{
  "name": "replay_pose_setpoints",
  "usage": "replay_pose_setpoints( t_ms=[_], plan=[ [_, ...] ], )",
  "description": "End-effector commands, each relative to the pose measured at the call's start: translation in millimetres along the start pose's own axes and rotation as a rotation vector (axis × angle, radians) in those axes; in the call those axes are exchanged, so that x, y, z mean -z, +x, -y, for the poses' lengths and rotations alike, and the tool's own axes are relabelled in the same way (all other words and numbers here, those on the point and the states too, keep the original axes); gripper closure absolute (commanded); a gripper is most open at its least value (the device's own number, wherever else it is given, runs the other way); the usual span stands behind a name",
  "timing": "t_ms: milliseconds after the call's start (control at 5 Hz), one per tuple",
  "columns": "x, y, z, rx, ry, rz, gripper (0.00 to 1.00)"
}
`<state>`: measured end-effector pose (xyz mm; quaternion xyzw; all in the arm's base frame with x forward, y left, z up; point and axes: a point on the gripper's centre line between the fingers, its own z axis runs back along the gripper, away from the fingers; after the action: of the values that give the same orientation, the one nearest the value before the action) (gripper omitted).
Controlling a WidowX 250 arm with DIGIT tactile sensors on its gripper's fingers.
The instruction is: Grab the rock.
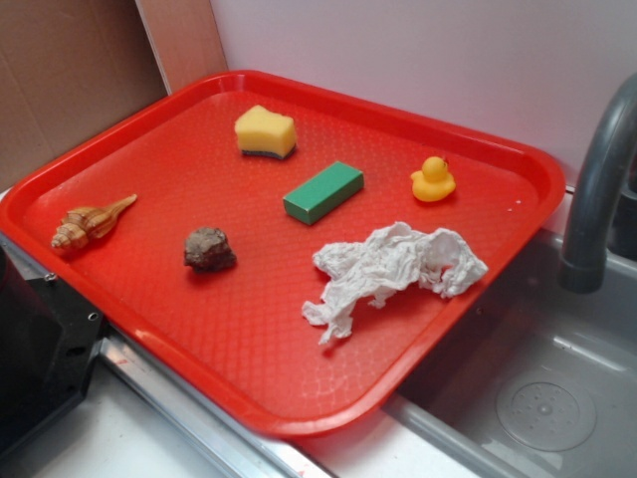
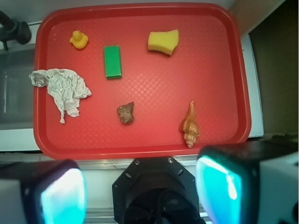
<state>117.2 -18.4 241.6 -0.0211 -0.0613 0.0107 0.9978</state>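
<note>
The rock lies on the red tray, near the middle of its front half, and nothing touches it. I take the rock as the landmark. In the exterior view the tan spiral seashell lies to the left of the rock, well apart. The green block is behind the rock and to the right, near the centre of the tray. The yellow sponge is further behind the rock, close to the far rim. The yellow rubber duck stands far to the right of the rock and behind it. The crumpled white paper lies to the right of the rock, apart from it.

In the wrist view the claw is above the near edge of the tray, on the near side of the rock. Its two fingers stand wide apart and hold nothing, so the claw is open
</note>
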Motion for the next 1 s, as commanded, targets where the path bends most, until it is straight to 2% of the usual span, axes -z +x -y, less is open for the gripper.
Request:
replay_pose_setpoints(
  t_ms=[0,200,400,600,800],
  plan=[
    [83.8,18.9,-20.6,0.018,0.037,0.088,0.0],
    [126.3,21.2,-19.3,0.005,0.035,0.075,0.0],
    [163.7,22.4,-9.7,0.023,0.044,-0.004,0.0],
    [187.4,19.9,-10.9,0.007,0.025,-0.046,0.0],
    [203.6,29.8,14.6,0.093,-0.027,-0.029,0.0]
  ],
)
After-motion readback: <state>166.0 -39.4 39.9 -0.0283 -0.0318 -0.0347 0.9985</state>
